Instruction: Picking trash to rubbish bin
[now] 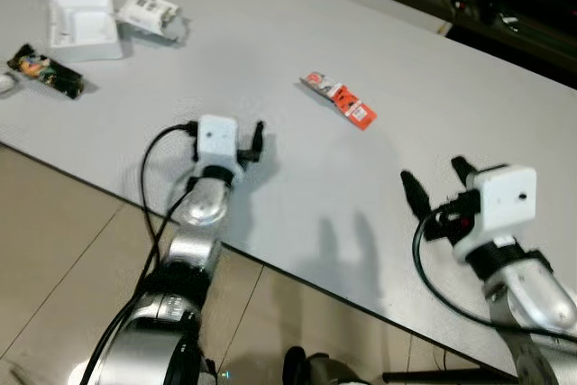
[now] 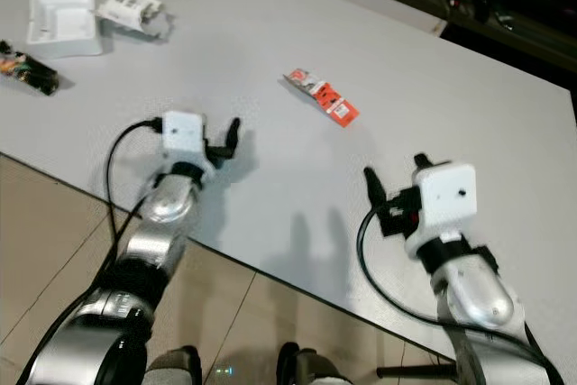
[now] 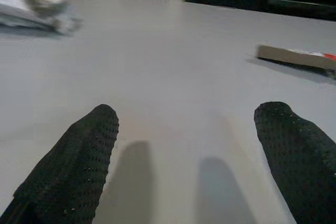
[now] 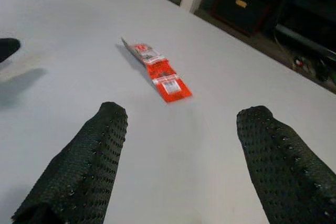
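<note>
The right claw (image 4: 176, 166) hovers with fingers apart over the grey table (image 1: 270, 51), aimed at the flat red-and-white wrapper (image 4: 157, 72) lying just ahead (probably the trash to take). The left claw (image 3: 191, 166), also spread wide, holds nothing.

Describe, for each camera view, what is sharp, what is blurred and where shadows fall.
Left eye view: even light, the red wrapper sharp, soft finger shadows on the grey table. Left wrist view: the crumpled white wrapper blurred. Right wrist view: the right gripper sharp, background dark.
</note>
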Available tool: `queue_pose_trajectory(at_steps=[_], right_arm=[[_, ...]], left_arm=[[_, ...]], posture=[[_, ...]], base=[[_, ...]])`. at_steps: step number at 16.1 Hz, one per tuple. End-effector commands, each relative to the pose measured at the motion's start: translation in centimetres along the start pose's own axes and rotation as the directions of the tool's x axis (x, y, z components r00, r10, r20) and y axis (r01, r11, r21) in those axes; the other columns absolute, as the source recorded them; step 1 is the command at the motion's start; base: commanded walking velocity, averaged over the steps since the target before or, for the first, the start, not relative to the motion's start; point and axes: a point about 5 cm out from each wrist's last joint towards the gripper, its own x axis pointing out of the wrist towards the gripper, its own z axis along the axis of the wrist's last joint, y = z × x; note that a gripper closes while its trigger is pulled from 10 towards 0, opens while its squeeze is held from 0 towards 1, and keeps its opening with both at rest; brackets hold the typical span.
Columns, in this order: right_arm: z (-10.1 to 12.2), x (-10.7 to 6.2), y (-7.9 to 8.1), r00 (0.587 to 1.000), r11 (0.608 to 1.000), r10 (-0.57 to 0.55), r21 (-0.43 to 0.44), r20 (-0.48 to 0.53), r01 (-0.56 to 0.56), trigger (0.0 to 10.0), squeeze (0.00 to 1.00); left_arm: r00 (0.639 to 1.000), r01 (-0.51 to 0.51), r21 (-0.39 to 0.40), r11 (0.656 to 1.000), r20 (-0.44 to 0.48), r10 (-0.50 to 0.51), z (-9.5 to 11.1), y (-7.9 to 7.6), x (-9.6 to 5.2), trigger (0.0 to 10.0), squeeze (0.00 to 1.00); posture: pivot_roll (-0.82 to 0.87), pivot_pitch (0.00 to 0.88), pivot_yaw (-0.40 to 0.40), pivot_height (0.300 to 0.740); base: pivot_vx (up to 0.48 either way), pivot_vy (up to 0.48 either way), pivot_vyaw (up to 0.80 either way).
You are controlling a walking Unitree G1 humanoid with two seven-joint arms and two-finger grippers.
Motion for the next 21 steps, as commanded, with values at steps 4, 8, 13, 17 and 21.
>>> queue_pose_trajectory(at_steps=[4, 8, 13, 17, 21], right_arm=[[-0.4, 1.1, -1.0, 0.999, 1.000, -0.013, -0.018, 0.040, 0.014, 10.0, 0.00], [-0.4, 2.1, -1.0, 0.995, 0.999, -0.033, -0.010, 0.089, 0.034, 10.0, 0.00], [-0.5, 2.5, -0.9, 0.993, 0.999, -0.034, -0.022, 0.113, 0.037, 10.0, 0.00], [2.4, 2.5, -1.5, 0.968, 0.995, -0.092, -0.023, 0.232, 0.100, 10.0, 0.00], [4.1, 2.3, -1.4, 0.948, 0.991, -0.125, -0.002, 0.293, 0.132, 10.0, 0.00]], left_arm=[[0.994, 0.055, 0.059, 0.997, 0.088, -0.060, 2.5, -0.7, -0.8, 10.0, 0.00], [0.988, 0.124, 0.049, 0.991, 0.087, -0.128, 3.3, -1.4, -1.5, 10.0, 0.00], [0.995, 0.091, 0.008, 0.996, 0.050, -0.091, 3.3, -0.9, -1.5, 10.0, 0.00], [0.984, 0.100, 0.025, 0.995, 0.146, -0.103, 6.4, -0.9, -0.8, 10.0, 0.00], [0.978, 0.113, 0.023, 0.993, 0.175, -0.115, 7.5, -1.1, -0.6, 10.0, 0.00]], posture=[[0.18, 0.158, -0.142, 0.740], [0.20, 0.136, -0.126, 0.740], [0.22, 0.125, -0.124, 0.740], [0.21, 0.124, -0.130, 0.740], [0.21, 0.120, -0.128, 0.740]], base=[[0.000, 0.000, 0.00], [0.000, 0.000, 0.00], [0.000, 0.000, 0.00], [0.000, 0.000, 0.00], [0.075, 0.000, 0.00]])
